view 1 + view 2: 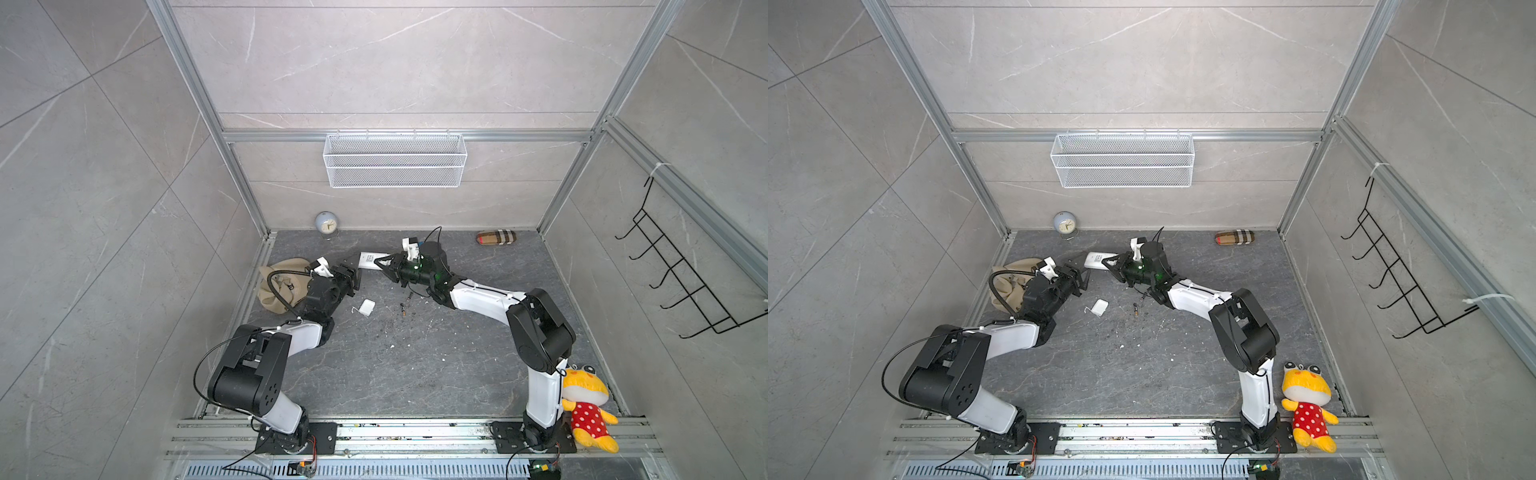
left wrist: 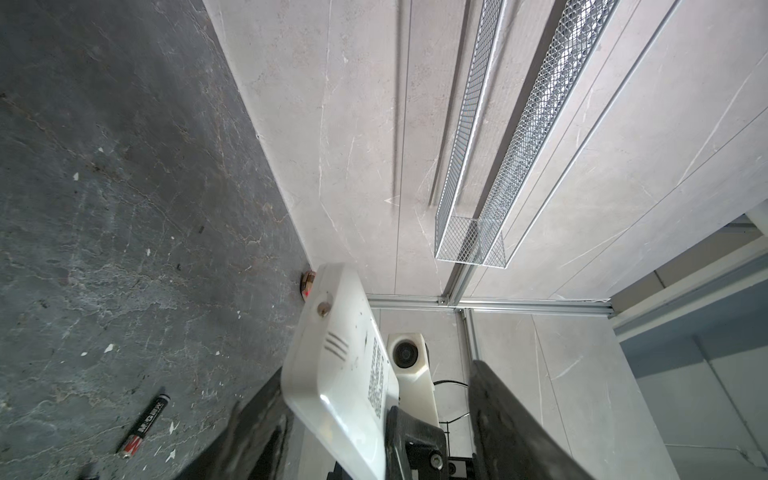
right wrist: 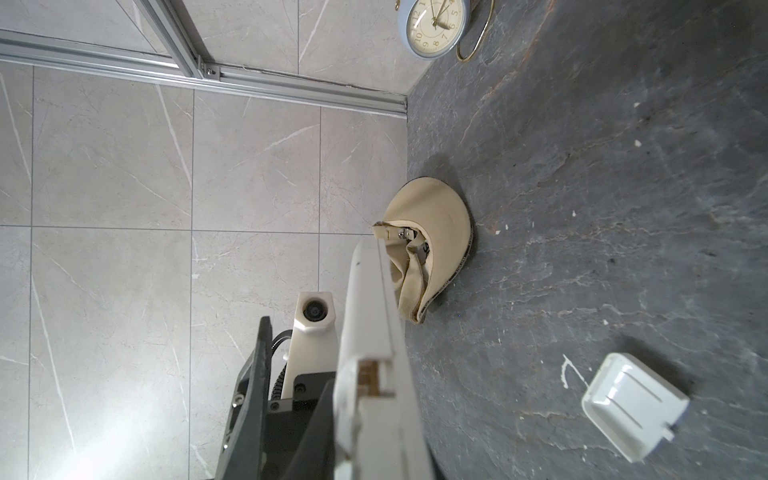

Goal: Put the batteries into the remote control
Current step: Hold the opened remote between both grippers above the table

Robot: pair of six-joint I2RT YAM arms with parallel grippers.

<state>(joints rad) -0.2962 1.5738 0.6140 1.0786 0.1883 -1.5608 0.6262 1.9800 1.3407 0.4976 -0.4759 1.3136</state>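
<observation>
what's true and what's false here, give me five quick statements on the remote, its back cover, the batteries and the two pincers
1. The remote control is held up off the table by the right pincer. True.
2. The back cover is fitted on the remote control. False: it lies loose on the table, apart from the remote control.
3. A battery lies on the table, not in the remote control. True.
4. The left pincer is clamped shut. False: its jaws stand apart, with the remote control's end between them.
5. The clock stands on the table. True.
</observation>
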